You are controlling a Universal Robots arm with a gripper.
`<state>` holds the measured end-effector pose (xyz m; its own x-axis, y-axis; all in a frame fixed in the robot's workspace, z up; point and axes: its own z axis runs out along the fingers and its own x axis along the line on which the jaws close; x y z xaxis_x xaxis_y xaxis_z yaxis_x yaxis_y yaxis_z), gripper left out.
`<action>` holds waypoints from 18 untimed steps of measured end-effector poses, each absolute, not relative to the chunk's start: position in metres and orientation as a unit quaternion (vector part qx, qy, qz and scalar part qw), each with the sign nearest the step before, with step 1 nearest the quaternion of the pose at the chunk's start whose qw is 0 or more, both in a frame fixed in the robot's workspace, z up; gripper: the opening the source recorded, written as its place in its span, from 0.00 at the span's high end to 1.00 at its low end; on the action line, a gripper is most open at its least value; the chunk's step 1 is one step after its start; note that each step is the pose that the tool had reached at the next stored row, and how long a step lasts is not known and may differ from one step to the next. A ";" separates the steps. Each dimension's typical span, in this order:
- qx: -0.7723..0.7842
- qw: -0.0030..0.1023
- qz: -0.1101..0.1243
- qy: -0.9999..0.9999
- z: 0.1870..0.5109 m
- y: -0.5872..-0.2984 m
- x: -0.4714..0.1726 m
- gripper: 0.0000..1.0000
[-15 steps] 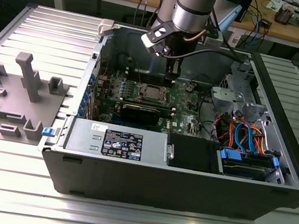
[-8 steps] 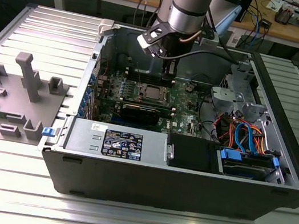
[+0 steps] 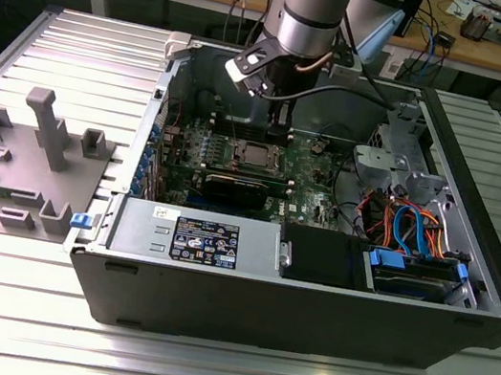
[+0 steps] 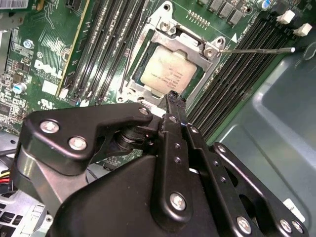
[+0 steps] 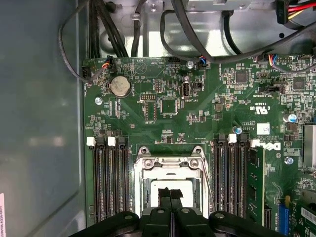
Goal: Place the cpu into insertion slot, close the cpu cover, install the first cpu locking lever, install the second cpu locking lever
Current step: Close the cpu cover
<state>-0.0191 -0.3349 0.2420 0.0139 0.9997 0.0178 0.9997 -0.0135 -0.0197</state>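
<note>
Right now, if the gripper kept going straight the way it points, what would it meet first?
Most likely the cpu: the gripper aims its shut tips at that pale face in both wrist views, though how far off it hangs is unclear.

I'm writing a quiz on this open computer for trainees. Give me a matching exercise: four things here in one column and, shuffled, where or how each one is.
Things:
1. pale silvery square cpu
2. round silver coin battery
3. thin metal lever
4. black gripper

Place or state:
a. shut, tips just above the chip
b. lying across the black memory slots
c. seated inside the silvery metal cpu cover
d. on the green board, near its corner by the black cables

Pairs: 1-c; 2-d; 3-b; 4-a
</note>
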 end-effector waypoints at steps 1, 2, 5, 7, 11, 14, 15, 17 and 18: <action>-0.712 0.013 0.001 -0.702 0.242 -0.335 -0.020 0.89; -0.712 0.013 0.001 -0.702 0.241 -0.335 -0.021 0.89; -0.712 0.013 0.001 -0.702 0.240 -0.335 -0.022 0.89; -0.712 0.013 0.001 -0.702 0.238 -0.335 -0.024 0.89; -0.712 0.013 0.001 -0.702 0.236 -0.335 -0.026 0.89; -0.712 0.013 0.001 -0.702 0.235 -0.335 -0.029 0.89; -0.712 0.013 0.001 -0.702 0.234 -0.335 -0.029 0.89; -0.712 0.013 0.001 -0.702 0.233 -0.335 -0.031 0.89; -0.712 0.013 0.001 -0.702 0.233 -0.335 -0.031 0.89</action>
